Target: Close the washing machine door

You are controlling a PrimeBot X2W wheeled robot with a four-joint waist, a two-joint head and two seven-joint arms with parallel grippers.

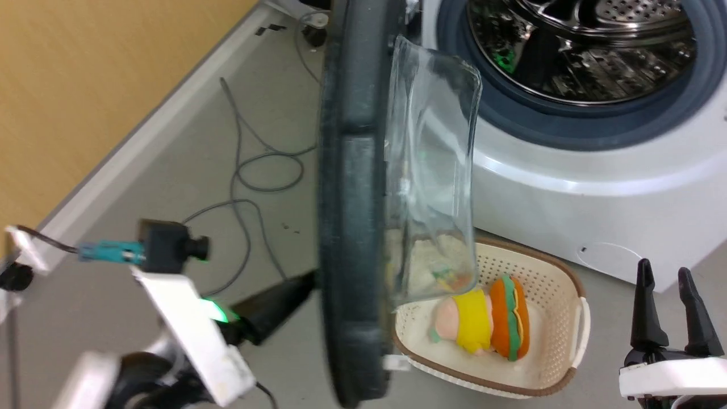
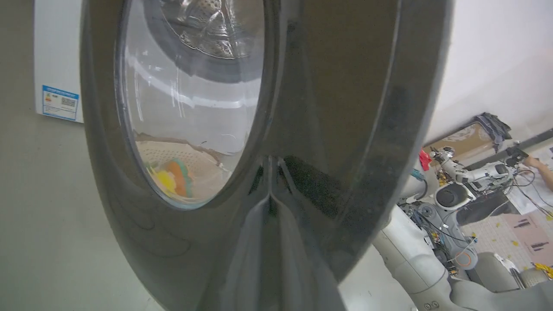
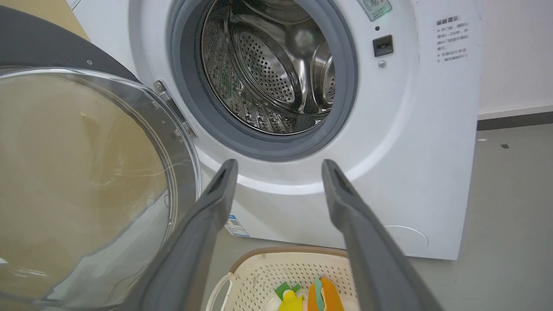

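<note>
Left gripper point(image 1: 306, 281), closed and empty, pressed the door point(image 1: 349, 170); right gripper point(image 1: 664, 270) gaped, empty. Tips could slip off the glossy face.

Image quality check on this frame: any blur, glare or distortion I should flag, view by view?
Head view: the left gripper and its arm are motion-blurred; the washing machine door looks soft too. Left wrist view: the door's glossy face mirrors the fingers, and the wide lens bows its rim. Right wrist view: sharp on the washing machine; the right gripper is slightly soft.
</note>
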